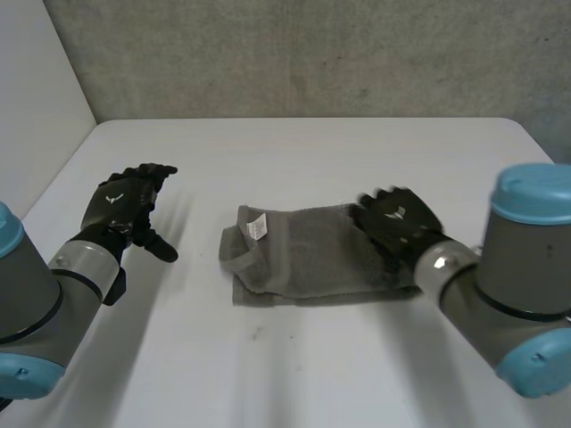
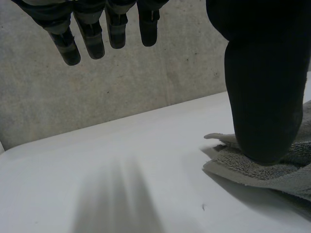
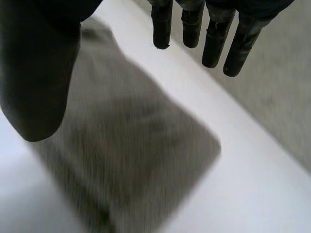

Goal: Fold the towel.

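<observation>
Towel [image 1: 308,259] is lying folded on the table [image 1: 294,152]; right hand [image 1: 401,221] is hovering open over one end, left hand [image 1: 120,207] open, well apart.

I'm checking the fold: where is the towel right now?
In the head view the towel lies folded on the table, its right end under the right hand, the left hand apart to its left.

Your left arm [image 1: 40,299], at eight o'clock, and right arm [image 1: 513,276], at four, were grey with light-blue caps. The black left hand [image 1: 123,207] and right hand [image 1: 399,221] each bore a white mark.
</observation>
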{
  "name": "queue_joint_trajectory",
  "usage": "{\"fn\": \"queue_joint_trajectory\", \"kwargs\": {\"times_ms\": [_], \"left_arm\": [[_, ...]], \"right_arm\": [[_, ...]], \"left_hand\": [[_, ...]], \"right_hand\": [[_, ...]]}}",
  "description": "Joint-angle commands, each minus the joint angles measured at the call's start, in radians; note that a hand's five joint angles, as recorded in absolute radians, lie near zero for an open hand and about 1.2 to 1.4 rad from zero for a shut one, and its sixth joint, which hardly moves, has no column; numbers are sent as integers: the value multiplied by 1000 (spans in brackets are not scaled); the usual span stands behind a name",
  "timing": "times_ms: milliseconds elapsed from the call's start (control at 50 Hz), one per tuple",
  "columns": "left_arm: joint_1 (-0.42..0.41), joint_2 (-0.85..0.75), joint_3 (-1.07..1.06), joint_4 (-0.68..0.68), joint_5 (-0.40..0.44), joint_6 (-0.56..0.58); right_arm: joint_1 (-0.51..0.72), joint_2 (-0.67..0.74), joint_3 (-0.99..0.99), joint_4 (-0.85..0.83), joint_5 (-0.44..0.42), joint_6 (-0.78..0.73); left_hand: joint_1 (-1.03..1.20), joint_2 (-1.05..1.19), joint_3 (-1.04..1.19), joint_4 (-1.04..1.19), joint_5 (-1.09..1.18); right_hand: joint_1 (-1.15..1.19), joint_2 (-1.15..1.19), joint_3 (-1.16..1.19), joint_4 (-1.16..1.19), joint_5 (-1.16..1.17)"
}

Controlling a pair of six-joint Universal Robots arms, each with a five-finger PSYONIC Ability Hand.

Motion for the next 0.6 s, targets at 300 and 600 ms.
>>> {"fn": "queue_joint_trajectory", "kwargs": {"times_ms": [300,600], "left_arm": [[-66,48,25,-3,-10,-2],[-89,123,147,-14,-15,-123]], "right_arm": [[-86,69,-73,-149,4,-107],[360,394,-507,217,-139,-117]], "left_hand": [[-1,9,8,9,-35],[-1,9,8,9,-35]], "right_hand": [[1163,1152,1154,1136,1161],[1163,1152,1154,1136,1161]]}}
